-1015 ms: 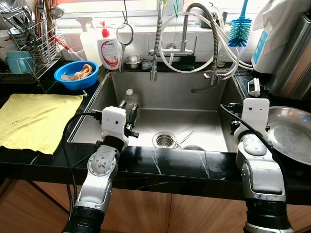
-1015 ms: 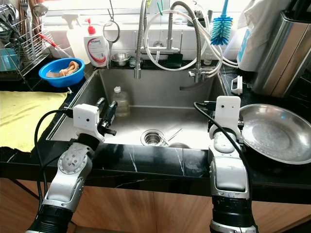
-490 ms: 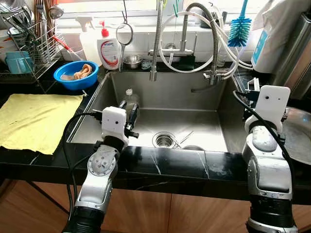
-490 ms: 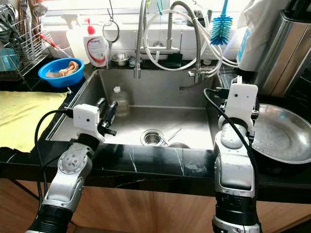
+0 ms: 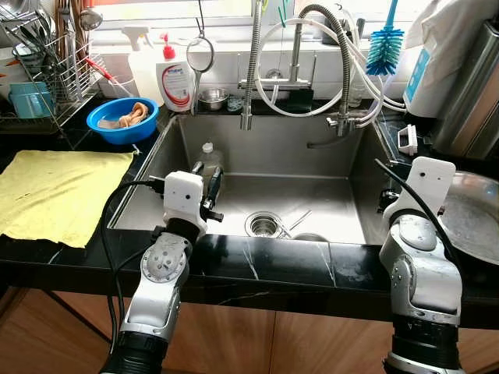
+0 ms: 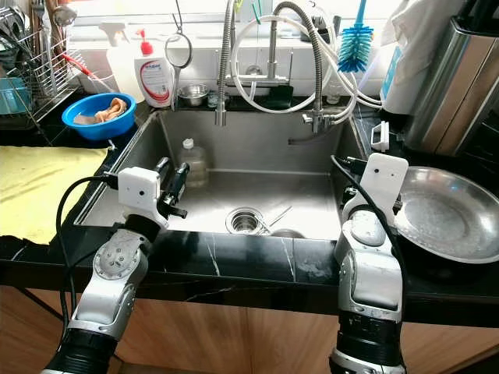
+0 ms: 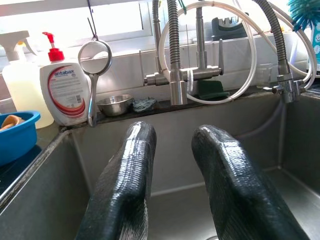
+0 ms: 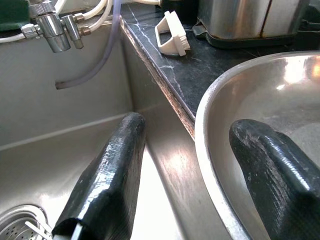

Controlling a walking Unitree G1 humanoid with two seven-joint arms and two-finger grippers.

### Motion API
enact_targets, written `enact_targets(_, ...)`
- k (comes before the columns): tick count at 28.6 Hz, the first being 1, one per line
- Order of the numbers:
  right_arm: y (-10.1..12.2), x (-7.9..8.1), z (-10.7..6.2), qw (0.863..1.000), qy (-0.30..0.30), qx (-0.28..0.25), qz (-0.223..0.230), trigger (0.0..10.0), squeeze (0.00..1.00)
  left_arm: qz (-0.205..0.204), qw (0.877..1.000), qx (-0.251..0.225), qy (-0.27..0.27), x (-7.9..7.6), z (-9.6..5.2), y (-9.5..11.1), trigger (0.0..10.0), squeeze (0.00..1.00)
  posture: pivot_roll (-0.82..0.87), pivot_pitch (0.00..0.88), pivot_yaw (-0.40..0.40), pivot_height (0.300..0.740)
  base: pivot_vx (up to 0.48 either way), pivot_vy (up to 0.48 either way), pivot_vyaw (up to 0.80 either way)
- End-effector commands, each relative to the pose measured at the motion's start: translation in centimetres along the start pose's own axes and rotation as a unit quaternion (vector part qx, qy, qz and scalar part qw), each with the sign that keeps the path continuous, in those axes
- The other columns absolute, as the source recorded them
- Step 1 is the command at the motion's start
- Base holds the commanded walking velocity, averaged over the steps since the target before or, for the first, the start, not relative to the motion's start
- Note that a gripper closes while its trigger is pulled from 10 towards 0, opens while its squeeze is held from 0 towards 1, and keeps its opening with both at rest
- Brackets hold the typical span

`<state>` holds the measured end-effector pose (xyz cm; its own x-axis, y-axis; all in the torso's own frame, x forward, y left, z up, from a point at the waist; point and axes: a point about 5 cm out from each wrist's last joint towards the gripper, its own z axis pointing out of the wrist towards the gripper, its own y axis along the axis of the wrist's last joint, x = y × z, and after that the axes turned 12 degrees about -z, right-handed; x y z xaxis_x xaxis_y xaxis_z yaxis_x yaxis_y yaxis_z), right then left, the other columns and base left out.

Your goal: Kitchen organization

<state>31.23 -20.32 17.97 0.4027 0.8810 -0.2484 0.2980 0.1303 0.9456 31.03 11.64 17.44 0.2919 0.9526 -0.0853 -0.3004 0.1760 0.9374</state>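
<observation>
Right gripper (image 8: 187,170): fingers spread wide, holding nothing, straddling the near-left rim of the steel basin (image 6: 448,214); one finger (image 8: 107,175) hung over the sink (image 5: 234,152), the other (image 8: 272,165) lay over the basin's inside. Whether either finger touched the rim could not be told.

Steel basin: wide and shallow, on the black marble counter (image 5: 312,265) just right of the sink, beside a tall steel canister (image 6: 444,86). A small white brush (image 8: 172,36) lay on the counter beyond it.

Left gripper (image 7: 172,175): fingers narrowly parted, holding nothing, at the sink's near-left corner, pointing toward the faucet (image 7: 175,75).

Sink: a small clear bottle (image 6: 192,162) stood at its far-left corner; drain strainer (image 5: 263,225) at centre.

Far ledge: soap dispenser (image 5: 175,78), small steel bowl (image 5: 212,99), hanging strainer (image 7: 94,57), blue bottle brush (image 5: 384,47).

Left counter: blue bowl (image 5: 121,121), yellow cloth (image 5: 58,191), dish rack (image 5: 47,70).
</observation>
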Motion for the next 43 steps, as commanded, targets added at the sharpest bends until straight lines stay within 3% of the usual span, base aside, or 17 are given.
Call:
enact_targets(1, 0.3, 0.0, 0.1, 1.000, 0.001, 0.003, 0.007, 10.0, 0.00, -0.003, 1.000, 0.003, -0.001, 0.1, 0.0, 0.0, 10.0, 0.00, -0.11, 0.000, 0.035, 0.740, 0.000, 0.000, 0.00)
enact_targets(7, 0.3, 0.0, 0.3, 1.000, -0.005, 0.013, 0.019, 10.0, 0.00, -0.001, 1.000, 0.003, 0.000, 0.3, 0.1, 0.1, 10.0, 0.00, -0.10, 0.000, 0.034, 0.740, 0.000, 0.000, 0.00)
enact_targets(10, 0.0, 0.0, 0.6, 0.997, -0.010, 0.040, 0.064, 10.0, 0.00, 0.003, 1.000, 0.001, 0.003, 0.8, 0.2, 0.3, 10.0, 0.00, -0.10, 0.000, 0.037, 0.740, 0.000, 0.000, 0.00)
enact_targets(23, 1.1, 0.5, 1.5, 0.994, 0.005, 0.048, 0.098, 10.0, 0.00, 0.005, 1.000, 0.008, -0.014, 0.8, 0.7, 0.3, 10.0, 0.00, -0.10, 0.000, 0.040, 0.740, 0.000, 0.000, 0.00)
enact_targets(26, 1.6, 0.8, 1.9, 0.994, 0.025, 0.045, 0.093, 10.0, 0.00, 0.005, 1.000, 0.009, -0.015, 0.8, 0.8, 0.3, 10.0, 0.00, -0.10, 0.000, 0.039, 0.740, 0.000, 0.000, 0.00)
enact_targets(27, 2.0, 1.2, 2.1, 0.995, 0.052, 0.036, 0.072, 10.0, 0.00, 0.005, 1.000, 0.009, -0.016, 0.8, 0.8, 0.3, 10.0, 0.00, -0.10, 0.000, 0.039, 0.740, 0.000, 0.000, 0.00)
enact_targets(30, 2.8, 0.8, 2.3, 0.998, 0.025, 0.011, 0.056, 10.0, 0.00, 0.003, 1.000, 0.010, -0.019, 0.7, 0.8, 0.2, 10.0, 0.00, -0.11, 0.000, 0.040, 0.740, 0.000, 0.000, 0.00)
enact_targets(43, 3.3, 0.3, 3.0, 0.993, -0.011, 0.030, 0.112, 10.0, 0.00, 0.002, 1.000, 0.012, -0.027, 0.7, 1.0, 0.2, 10.0, 0.00, -0.11, 0.000, 0.041, 0.740, 0.000, 0.000, 0.00)
